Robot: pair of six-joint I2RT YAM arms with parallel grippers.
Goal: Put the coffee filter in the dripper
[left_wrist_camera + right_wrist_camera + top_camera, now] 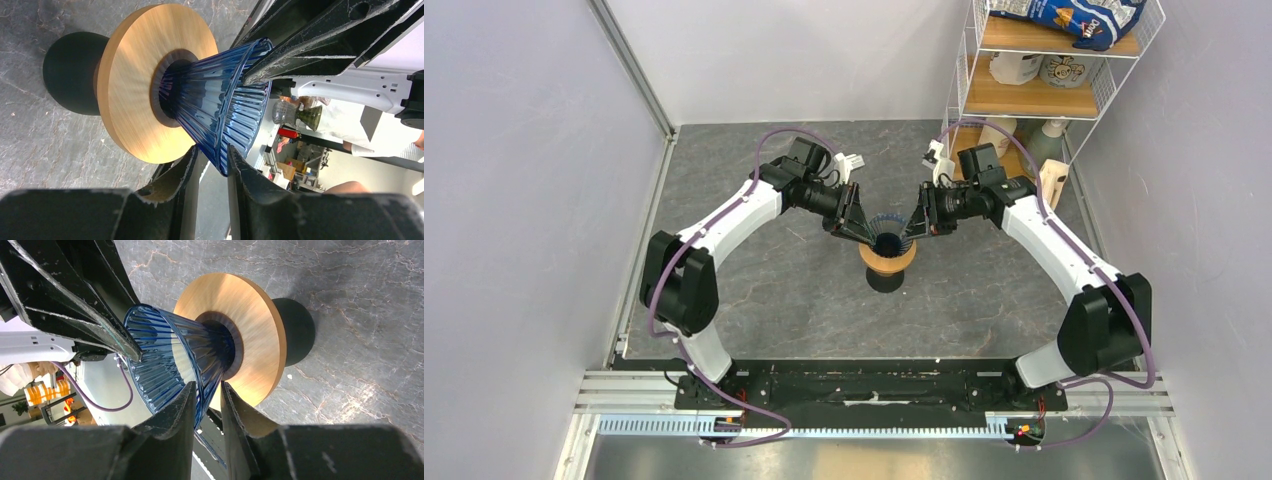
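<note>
The coffee filter, a dark-blue ribbed cone, sits with its foot in the hole of a flat orange ring (888,260) on top of a dark vessel. My left gripper (860,226) has its fingers astride the filter's rim on the left, one inside and one outside, closing on the wall (220,150). My right gripper (914,226) is closing on the opposite rim the same way (207,390). The coffee filter also shows in the left wrist view (215,100) and the right wrist view (165,347).
A wire shelf unit (1044,90) with wooden shelves, a snack bag and bottles stands at the back right. A metal rail (874,400) runs along the near edge by the arm bases. Grey walls close in the left and right sides.
</note>
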